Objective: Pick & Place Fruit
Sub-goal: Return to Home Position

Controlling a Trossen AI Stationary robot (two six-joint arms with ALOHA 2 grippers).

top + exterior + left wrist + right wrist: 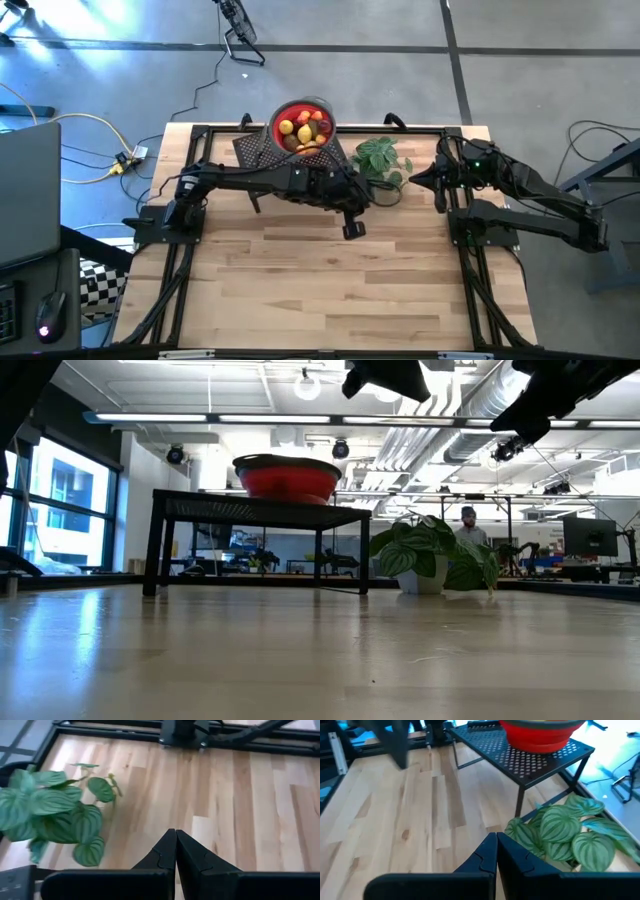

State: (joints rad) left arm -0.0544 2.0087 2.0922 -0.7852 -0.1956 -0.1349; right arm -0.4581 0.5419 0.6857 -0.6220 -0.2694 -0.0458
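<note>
Fruit (303, 128) lies heaped in the red basket (275, 128) on the black shelf (250, 150) at the middle of the table's (330, 290) far edge. No piece shows on the bare wood, so the placing looks finished and only the return home is left. The left gripper (354, 229) hangs over the table's middle, just in front of the shelf and near the plant (380, 158), its fingers pressed together on nothing. The right gripper (496, 836), likewise clenched and empty, sits toward the right edge beside the plant and looks parked. To retreat well, the left arm should probably lift a little first, then draw back toward the left edge. Its forearm must stay clear of the shelf and basket, and its wrist clear of the leaves.
</note>
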